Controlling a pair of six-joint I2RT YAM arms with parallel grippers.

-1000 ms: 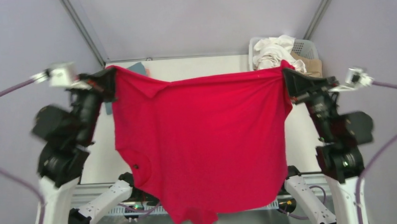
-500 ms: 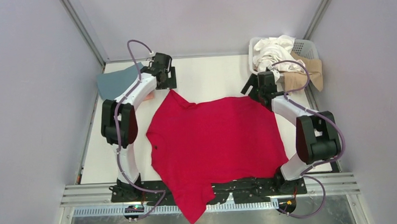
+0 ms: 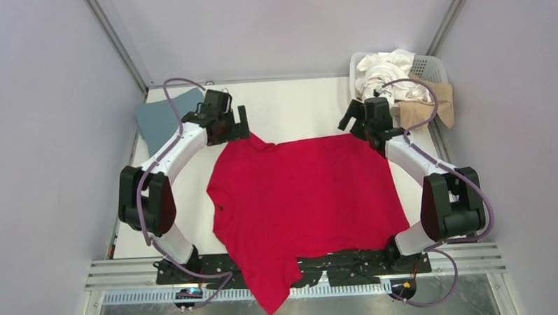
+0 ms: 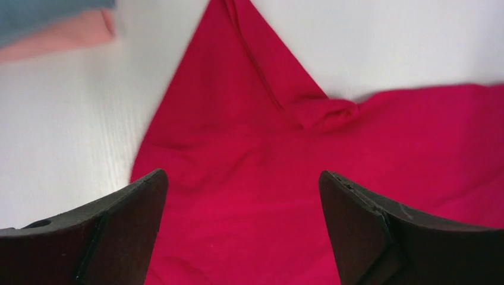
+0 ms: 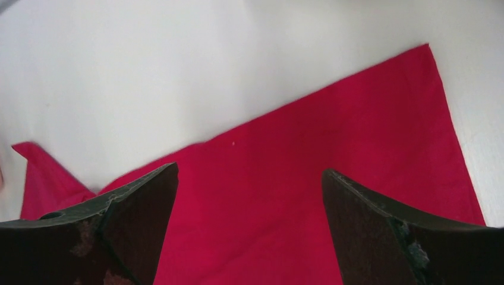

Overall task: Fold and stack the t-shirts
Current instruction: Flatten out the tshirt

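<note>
Now the red t-shirt [image 3: 302,199] lies spread flat on the white surface [image 3: 288,101], with one part draped past the near edge. The left pincer [image 4: 241,175] hovers over its far left corner and the right pincer [image 5: 249,172] over its far right corner. Both stand wide apart, gripping nothing.

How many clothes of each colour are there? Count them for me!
Red shirt: 1
Teal-blue cloth: 1
Pink cloth: 1
White heap: 1 (I cannot tell how many shirts it holds)
Tan cloth: 1
Total: 5
</note>
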